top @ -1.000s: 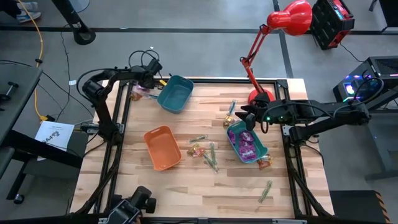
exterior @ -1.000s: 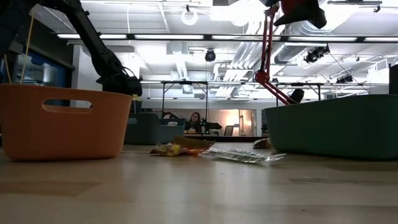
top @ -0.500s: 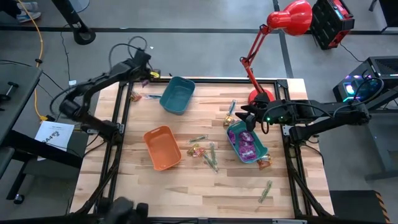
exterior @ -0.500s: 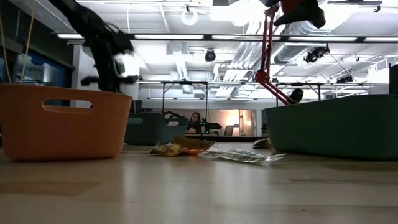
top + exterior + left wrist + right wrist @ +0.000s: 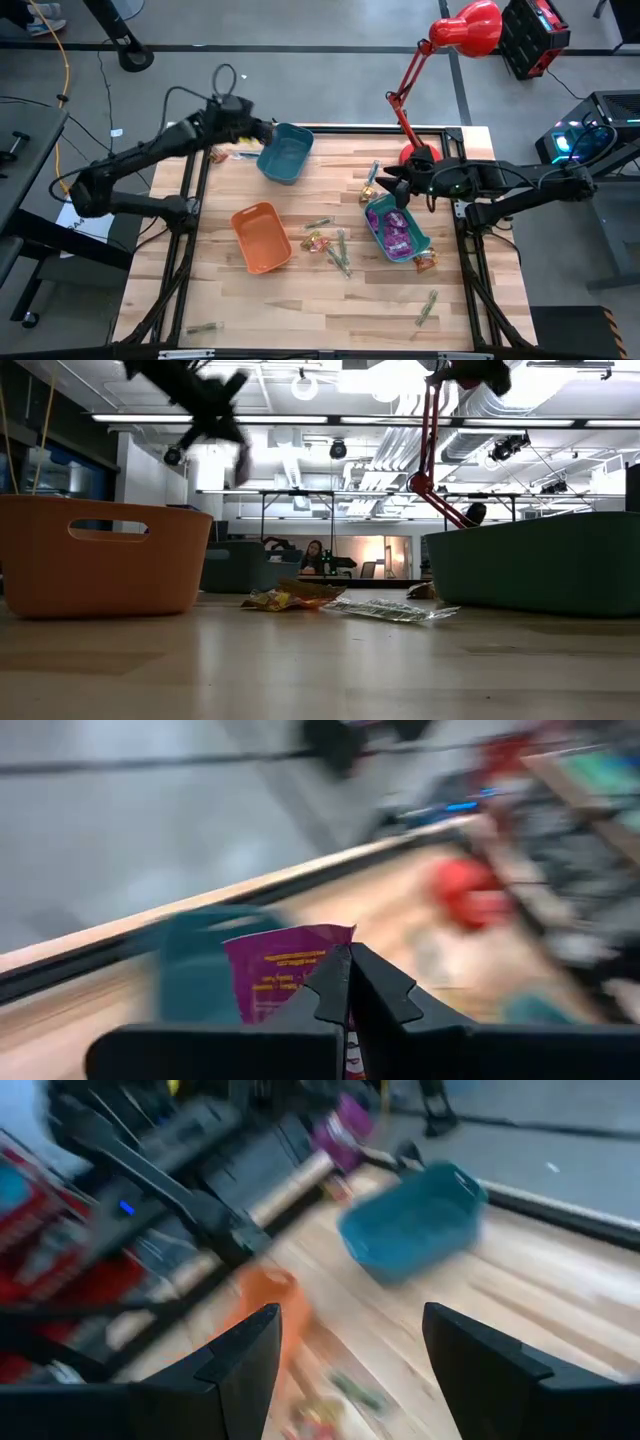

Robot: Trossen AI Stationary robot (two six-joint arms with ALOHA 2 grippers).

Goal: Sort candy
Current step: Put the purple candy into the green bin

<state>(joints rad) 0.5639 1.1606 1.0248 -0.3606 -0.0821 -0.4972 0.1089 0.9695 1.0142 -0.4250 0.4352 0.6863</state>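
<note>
My left gripper point(image 5: 349, 952) is shut on a shiny purple packet point(image 5: 283, 972) and is raised over the table's far left, just left of the blue bin point(image 5: 283, 151). It also shows in the high view as the left gripper point(image 5: 250, 134). My right gripper point(image 5: 385, 184) hangs open at the far end of the teal bin point(image 5: 419, 245), which holds purple packets point(image 5: 395, 230). Orange-yellow pieces point(image 5: 316, 241) and green sticks point(image 5: 340, 252) lie on the table between the orange bin point(image 5: 262, 238) and the teal one. My left gripper pinches the purple packet between its two fingers at one edge point(image 5: 312, 982). Most of the packet stands out past the fingertips. It is lifted clear of the table. The fingers reach from the table's left toward the blue bin.
More green sticks lie near the right gripper point(image 5: 373, 178), at the near right point(image 5: 428, 306) and at the near left edge point(image 5: 205, 327). An orange piece point(image 5: 427, 261) rests beside the teal bin. A red lamp point(image 5: 420, 155) stands at the far right.
My left gripper has risen from the far left corner of the table and swung right toward the blue bin, carrying the purple packet up with it.
</note>
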